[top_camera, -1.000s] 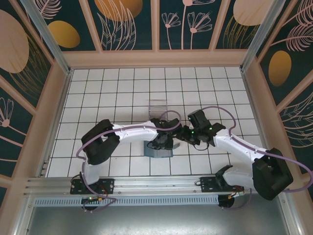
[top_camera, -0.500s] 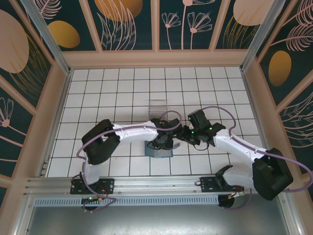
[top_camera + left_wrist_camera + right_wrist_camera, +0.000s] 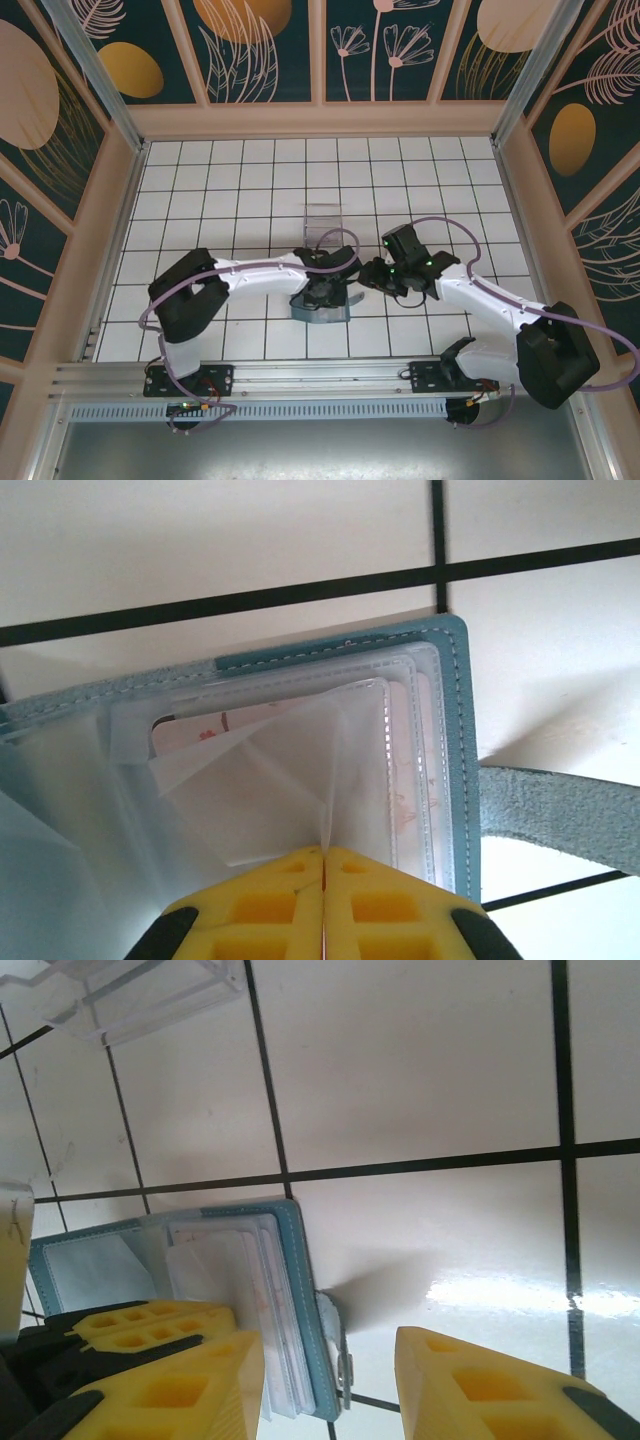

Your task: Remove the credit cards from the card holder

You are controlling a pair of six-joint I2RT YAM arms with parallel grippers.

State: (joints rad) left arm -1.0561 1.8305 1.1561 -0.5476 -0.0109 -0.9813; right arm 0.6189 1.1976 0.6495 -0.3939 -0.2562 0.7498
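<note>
Fingers of left gripper (image 3: pixel 324 880) are pressed together, pinching a clear sleeve (image 3: pixel 300 770) of the card holder (image 3: pixel 460 730); right gripper (image 3: pixel 325 1345) is spread, holder's edge seen between its fingers.

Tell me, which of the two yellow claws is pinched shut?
The left gripper: its yellow fingers meet, pinching a clear sleeve of the card holder. The right gripper has a wide gap between its fingers.

Left arm (image 3: pixel 255 275) and right arm (image 3: pixel 490 300): white shells, black joint housings at eight and four o'clock, purple cables (image 3: pixel 150 312), green lights (image 3: pixel 396 268), yellow grid-pocketed fingers (image 3: pixel 265 912)
</note>
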